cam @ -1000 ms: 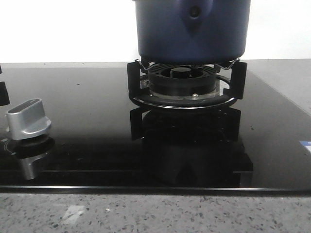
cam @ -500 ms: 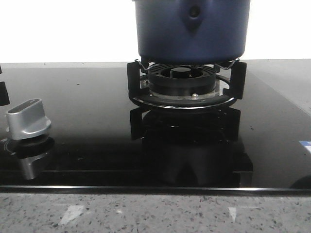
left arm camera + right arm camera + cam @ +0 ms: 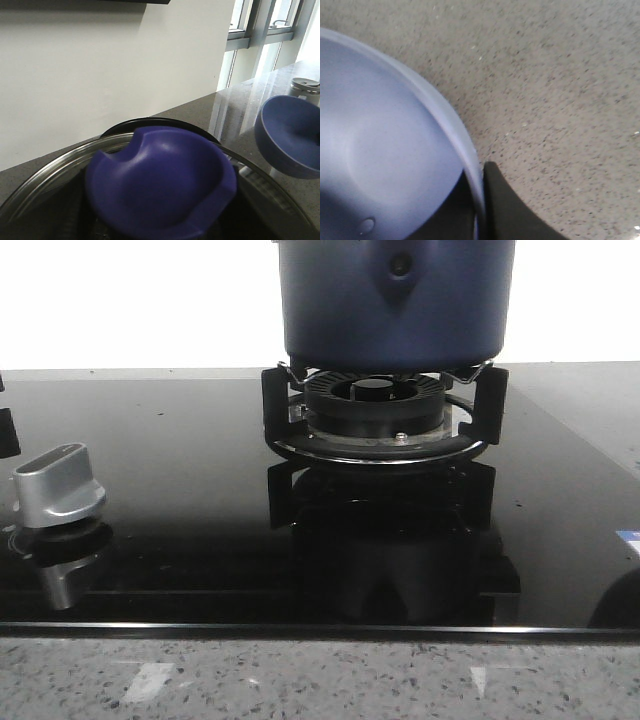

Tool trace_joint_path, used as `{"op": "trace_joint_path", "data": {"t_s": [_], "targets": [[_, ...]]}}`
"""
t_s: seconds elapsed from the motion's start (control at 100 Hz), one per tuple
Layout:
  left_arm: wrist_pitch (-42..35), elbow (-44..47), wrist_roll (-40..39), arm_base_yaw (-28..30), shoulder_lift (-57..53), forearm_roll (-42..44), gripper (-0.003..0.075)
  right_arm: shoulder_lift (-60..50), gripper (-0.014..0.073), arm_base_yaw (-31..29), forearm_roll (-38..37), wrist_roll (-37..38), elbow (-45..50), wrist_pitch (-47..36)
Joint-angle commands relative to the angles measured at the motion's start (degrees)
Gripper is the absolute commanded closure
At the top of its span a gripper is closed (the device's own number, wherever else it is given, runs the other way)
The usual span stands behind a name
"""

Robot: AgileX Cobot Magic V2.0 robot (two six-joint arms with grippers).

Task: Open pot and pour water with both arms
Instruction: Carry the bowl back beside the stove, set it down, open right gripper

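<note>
The speckled grey stone desk (image 3: 300, 680) runs across the foreground of the front view, and the glossy black glass cooktop (image 3: 180, 500) lies on it, mirroring what stands above. The pot (image 3: 395, 300), dark navy with straight matte sides, sits on the black burner grate (image 3: 380, 430) toward the back of the cooktop, slightly right of centre; its teardrop handle mount with the small hole faces the camera, and its top is cut off by the frame. Under it the round burner head (image 3: 372, 400) shows between the grate's prongs.

In the left wrist view a glass lid (image 3: 45, 180) with a metal rim fills the lower part, with a large purple-blue knob (image 3: 160, 195) at its middle, close to the camera and blurred. A blue bowl (image 3: 290, 135) is held tilted above the desk beyond it, near a window.

The right wrist view shows the pale inside of a blue bowl just above the speckled desk, its rim beside a dark finger (image 3: 505, 210).

A silver control knob (image 3: 58, 487) stands at the cooktop's left edge.

The left gripper cannot be judged wide, narrow or holding: its fingers are out of sight; the right one is holding the blue bowl.
</note>
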Motion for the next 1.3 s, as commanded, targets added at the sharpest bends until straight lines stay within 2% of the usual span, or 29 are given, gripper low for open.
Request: {"op": "trace_joint_path", "data": {"t_s": [0.0,0.36,0.69,0.8,0.9,1.02,1.11,1.29], "targets": [[1.3,-2.2,-0.4,-0.5,-0.9,-3.5,0.0405,1.3,0.0664,-0.4,1.7,-2.2,-1.4,-2.6],[1.3,-2.2,-0.4,-0.5,-0.9,-3.5,0.0405,8.1,0.0664,-0.4,3.4,-3.8,-1.4,-0.4],[1.3,-2.2,-0.3,-0.5,-0.9,-3.9,0.0405,10.1,0.0652,-0.4,1.5,-3.8,-1.4,0.1],[1.4,-2.2,0.2,-0.5,-0.9,-4.6,0.0405,10.6,0.0558,-0.4,1.5,-3.8,-1.4,0.6],[3.6,-2.3,5.1,-0.5,-0.6,-7.4,0.0405,10.8,0.0425,-0.4,1.5,-3.9,-1.4,0.8],[7.5,-2.4,10.4,-0.5,0.6,-13.2,0.0405,10.8,0.0327,-0.4,1.0,-3.9,-1.4,0.8],[8.7,-3.3,11.7,-0.5,2.4,-14.4,0.0405,10.3,0.0300,-0.4,0.2,-3.9,-1.8,0.8],[11.2,-7.8,11.8,-0.5,7.5,-14.4,0.0405,4.4,0.0301,-0.4,-1.4,-3.9,-4.0,-1.5]]}}
